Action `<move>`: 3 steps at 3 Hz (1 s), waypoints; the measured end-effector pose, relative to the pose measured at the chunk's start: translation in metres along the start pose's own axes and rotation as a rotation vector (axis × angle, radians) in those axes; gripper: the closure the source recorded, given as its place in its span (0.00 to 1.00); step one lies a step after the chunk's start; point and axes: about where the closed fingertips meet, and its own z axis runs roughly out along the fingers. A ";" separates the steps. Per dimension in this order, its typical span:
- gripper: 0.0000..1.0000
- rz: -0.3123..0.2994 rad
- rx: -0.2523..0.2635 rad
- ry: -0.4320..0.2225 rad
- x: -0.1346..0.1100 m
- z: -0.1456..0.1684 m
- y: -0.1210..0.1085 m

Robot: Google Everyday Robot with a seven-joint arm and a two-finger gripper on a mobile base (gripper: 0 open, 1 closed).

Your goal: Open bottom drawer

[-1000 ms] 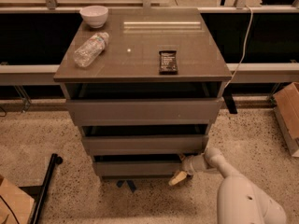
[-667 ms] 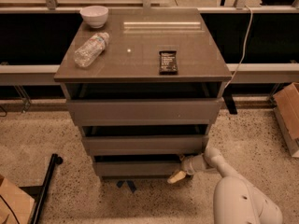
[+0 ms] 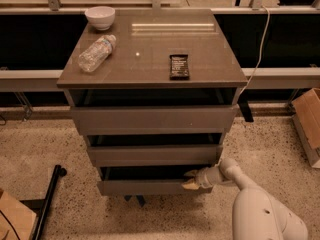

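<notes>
The bottom drawer (image 3: pixel 142 186) is the lowest of three grey-brown handleless fronts in the cabinet (image 3: pixel 152 116). It stands slightly out, with a dark gap above its front panel. My gripper (image 3: pixel 190 179) reaches in from the lower right on a white arm (image 3: pixel 260 211). Its tan fingertips sit at the top right edge of the bottom drawer's front, one above and one in front of the panel.
On the cabinet top lie a white bowl (image 3: pixel 100 17), a plastic bottle (image 3: pixel 96 53) on its side and a dark snack bar (image 3: pixel 179 66). A cardboard box (image 3: pixel 309 119) stands at the right, another at the lower left corner, and a black bar (image 3: pixel 49 199) lies on the floor at left.
My gripper has stayed about in place at the bottom drawer's right edge. The drawer looks further out than before.
</notes>
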 end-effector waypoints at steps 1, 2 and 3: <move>0.97 0.000 -0.002 0.000 0.000 0.001 0.001; 0.84 0.001 -0.003 0.000 0.000 0.002 0.001; 0.54 0.020 -0.045 0.034 0.010 0.010 0.011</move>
